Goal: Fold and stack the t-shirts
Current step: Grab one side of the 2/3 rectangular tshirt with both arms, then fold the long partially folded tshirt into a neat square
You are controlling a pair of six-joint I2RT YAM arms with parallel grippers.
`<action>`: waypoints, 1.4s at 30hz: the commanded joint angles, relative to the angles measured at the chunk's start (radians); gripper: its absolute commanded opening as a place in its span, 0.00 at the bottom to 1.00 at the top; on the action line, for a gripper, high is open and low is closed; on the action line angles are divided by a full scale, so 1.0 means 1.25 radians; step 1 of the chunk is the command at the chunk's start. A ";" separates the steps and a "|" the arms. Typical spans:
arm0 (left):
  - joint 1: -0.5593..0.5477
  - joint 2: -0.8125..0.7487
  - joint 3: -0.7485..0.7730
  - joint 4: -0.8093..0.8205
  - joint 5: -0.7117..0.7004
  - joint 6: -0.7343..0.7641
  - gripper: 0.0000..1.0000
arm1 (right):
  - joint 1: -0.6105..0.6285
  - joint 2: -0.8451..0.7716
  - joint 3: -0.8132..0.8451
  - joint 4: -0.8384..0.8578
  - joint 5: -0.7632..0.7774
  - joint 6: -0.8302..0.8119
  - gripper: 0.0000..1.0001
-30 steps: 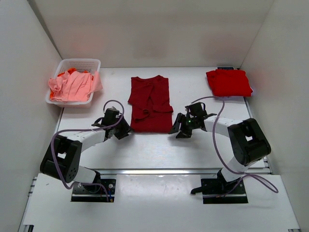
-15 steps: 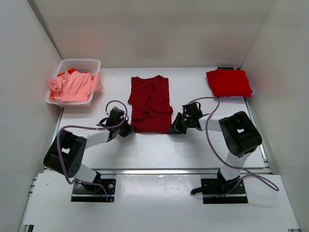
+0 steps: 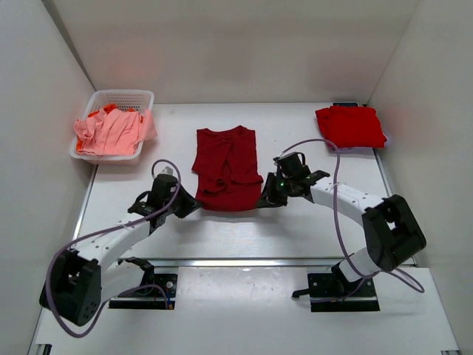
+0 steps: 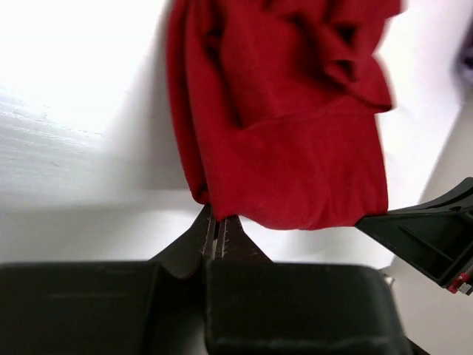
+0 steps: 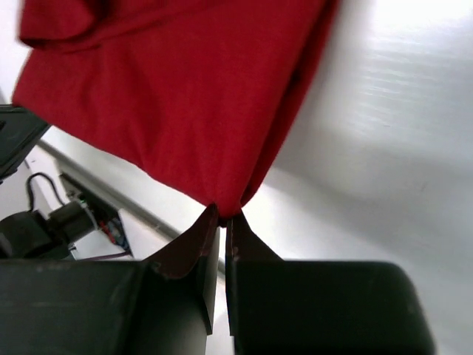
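The left claw point(image 4: 218, 224) is seen pinched fully together on the near left corner of the maroon t-shirt point(image 3: 225, 166). The right claw point(image 5: 223, 216) is likewise closed tight on the near right corner, so that the hem is held between the two. The rest of the garment lies on the counter point(image 3: 295, 225) directly ahead of both claws, narrowed lengthwise and somewhat rumpled. The step in hand is judged to be the folding of the hem away towards the collar. For this to be done well, both corners should be raised together and to one height. The hem should be kept lightly taut between the claws so that no sag or twist is formed. The cloth should be carried straight forward over the body of the shirt, not dragged, since the lower layer could be pulled out of line. The corners should be laid level with the shoulders before anything is released. Counted: two claws, both gripping; one maroon t-shirt; one folded red t-shirt point(image 3: 349, 126), well off ahead and to the right of the right claw; one white basket point(image 3: 122, 95), well ahead and to the left of the left claw. In the basket, salmon-pink cloth point(image 3: 111, 133) and a little orange cloth point(image 3: 103, 111) are heaped, and the number of shirts there cannot be told.
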 commanded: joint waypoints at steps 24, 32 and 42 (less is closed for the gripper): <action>-0.027 -0.278 -0.006 -0.281 0.059 0.080 0.00 | 0.052 -0.244 0.009 -0.227 0.026 -0.034 0.00; -0.082 -0.322 -0.119 -0.295 0.091 0.045 0.00 | 0.100 -0.286 -0.145 -0.220 -0.027 0.031 0.00; 0.011 -0.093 0.177 -0.247 0.076 0.155 0.00 | -0.025 -0.065 0.214 -0.336 -0.025 -0.178 0.00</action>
